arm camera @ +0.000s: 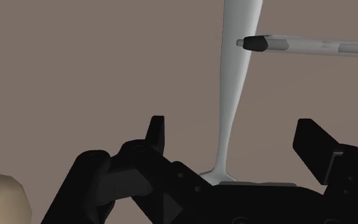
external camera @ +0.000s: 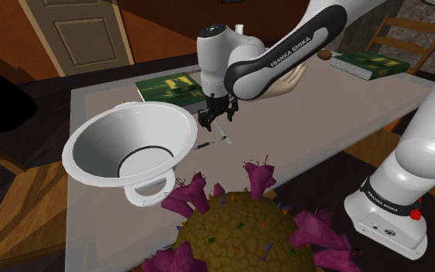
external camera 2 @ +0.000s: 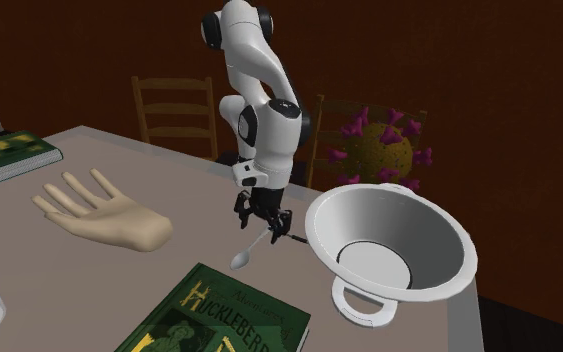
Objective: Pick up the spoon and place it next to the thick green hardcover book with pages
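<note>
Fingers (arm camera: pixel 157 133) stand apart astride the spoon (arm camera: pixel 234 95), seemingly not touching it.

Spoon (arm camera: pixel 234 95) – between parted jaws, ungripped

White arm (external camera: pixel 409 147), dark joints with white FRANKA EMIKA lettering — all-black two-finger claw (external camera: pixel 217 120).
</note>
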Robot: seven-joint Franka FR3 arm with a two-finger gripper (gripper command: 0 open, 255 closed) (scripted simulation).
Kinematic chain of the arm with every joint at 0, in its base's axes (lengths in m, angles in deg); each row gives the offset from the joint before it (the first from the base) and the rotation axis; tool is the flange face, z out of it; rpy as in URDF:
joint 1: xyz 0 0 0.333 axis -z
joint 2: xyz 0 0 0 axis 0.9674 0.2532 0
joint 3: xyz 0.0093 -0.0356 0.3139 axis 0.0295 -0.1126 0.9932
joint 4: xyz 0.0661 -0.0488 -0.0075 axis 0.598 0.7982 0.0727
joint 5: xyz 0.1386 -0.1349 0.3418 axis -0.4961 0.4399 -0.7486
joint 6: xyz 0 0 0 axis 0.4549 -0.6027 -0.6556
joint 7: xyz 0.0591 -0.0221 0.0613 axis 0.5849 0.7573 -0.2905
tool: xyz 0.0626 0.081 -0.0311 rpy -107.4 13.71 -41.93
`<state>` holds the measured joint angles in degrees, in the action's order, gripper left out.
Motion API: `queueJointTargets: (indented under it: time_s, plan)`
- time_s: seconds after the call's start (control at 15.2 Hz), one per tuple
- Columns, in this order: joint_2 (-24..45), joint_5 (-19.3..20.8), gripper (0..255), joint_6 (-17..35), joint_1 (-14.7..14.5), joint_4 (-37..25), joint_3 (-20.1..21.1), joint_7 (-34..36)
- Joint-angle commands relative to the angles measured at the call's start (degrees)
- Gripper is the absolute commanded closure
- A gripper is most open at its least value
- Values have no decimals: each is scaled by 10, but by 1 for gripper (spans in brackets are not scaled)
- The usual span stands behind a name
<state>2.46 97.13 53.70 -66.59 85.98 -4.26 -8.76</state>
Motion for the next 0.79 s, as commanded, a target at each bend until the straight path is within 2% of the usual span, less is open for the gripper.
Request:
queueJointTargets:
  time_s: [0.0, 0.26, 0.73]
  plan:
    - [0, 0, 0, 0, 0, 0, 0, 0]
    - [-45, -45, 0, -59, 1, -27, 13, -30]
    - [-45, -45, 0, -59, 1, -27, 13, -30]
